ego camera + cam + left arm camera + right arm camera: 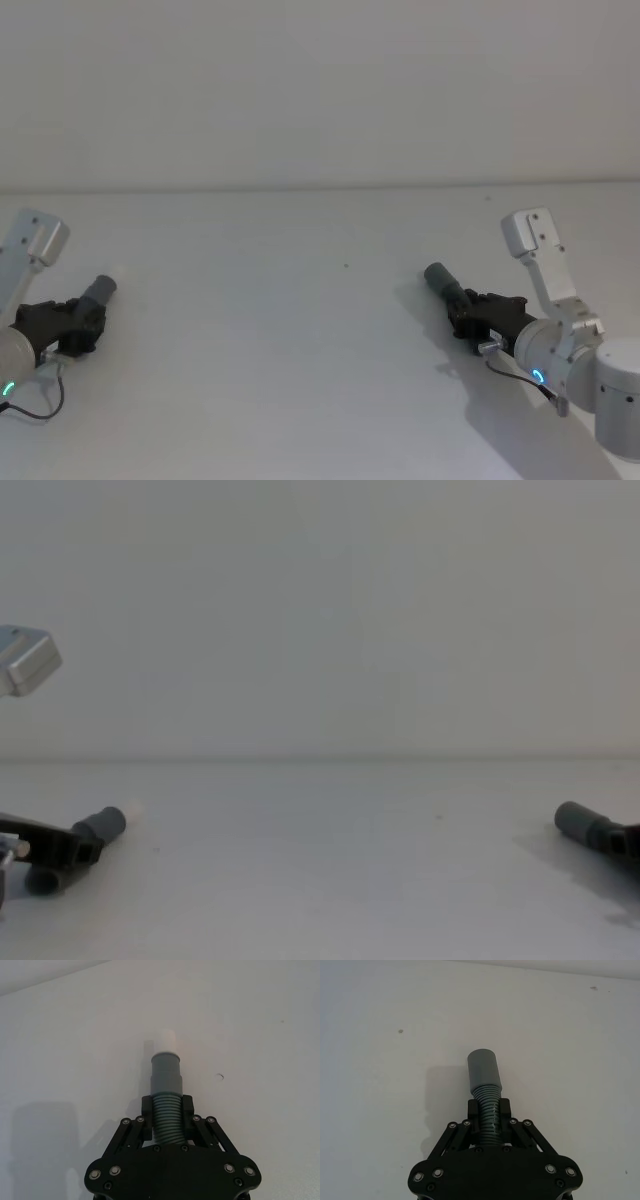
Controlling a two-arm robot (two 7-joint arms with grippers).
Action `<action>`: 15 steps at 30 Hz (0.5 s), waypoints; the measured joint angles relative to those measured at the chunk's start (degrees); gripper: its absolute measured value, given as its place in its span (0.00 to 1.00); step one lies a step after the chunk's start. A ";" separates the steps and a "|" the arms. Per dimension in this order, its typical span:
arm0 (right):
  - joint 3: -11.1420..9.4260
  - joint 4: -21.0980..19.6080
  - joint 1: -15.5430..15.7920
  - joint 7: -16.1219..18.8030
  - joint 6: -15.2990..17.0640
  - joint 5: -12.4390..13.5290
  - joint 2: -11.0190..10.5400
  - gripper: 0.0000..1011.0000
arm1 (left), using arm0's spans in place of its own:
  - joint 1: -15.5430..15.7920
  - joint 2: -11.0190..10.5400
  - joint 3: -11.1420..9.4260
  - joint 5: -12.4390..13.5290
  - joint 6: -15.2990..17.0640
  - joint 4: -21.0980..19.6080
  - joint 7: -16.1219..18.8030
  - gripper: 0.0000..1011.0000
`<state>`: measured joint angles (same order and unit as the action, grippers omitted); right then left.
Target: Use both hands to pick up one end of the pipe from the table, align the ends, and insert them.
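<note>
**Status: both sides clamped, alignment is next**

Head view: my left gripper (88, 318) is at the table's (300, 400) left side, closed just behind the white-tipped cuff (100, 290). My right gripper (466, 306) is at the table's right side, closed just behind the plain sleeve (438, 277). The two ends are well apart. Each points toward the table's far edge and slightly inward.

Left wrist view: jaws pinch the pipe (167, 1125) on its corrugated part, right behind the cuff. The white tip (168, 1040) sticks out ahead over the table. Grip looks centred.

Right wrist view: same pinch on the corrugation, with the sleeve mouth facing away from me. The shadow (445, 1090) on the table sits off to one side, so I judge this end is lifted.

Chest view: both ends are low over the table, at roughly matching height.

Plan:
- Bring both ends toward the table's middle.
- Yaw the wrists until tip and mouth face each other on one axis.
- Keep the heights matched, then push straight and slow.
- The short grip should limit buckling.
- No hose runs between the grips, so there's no slack there to pull an end off axis.
</note>
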<state>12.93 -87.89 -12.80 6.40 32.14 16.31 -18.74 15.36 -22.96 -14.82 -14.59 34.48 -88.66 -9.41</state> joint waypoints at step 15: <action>0.00 0.02 0.01 0.00 0.00 0.00 0.00 0.21 | 0.00 0.01 0.01 0.00 0.00 0.00 -0.04 0.30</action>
<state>12.93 -87.87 -12.80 6.40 32.14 16.31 -18.74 15.36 -22.96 -14.82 -14.58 34.48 -88.66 -9.45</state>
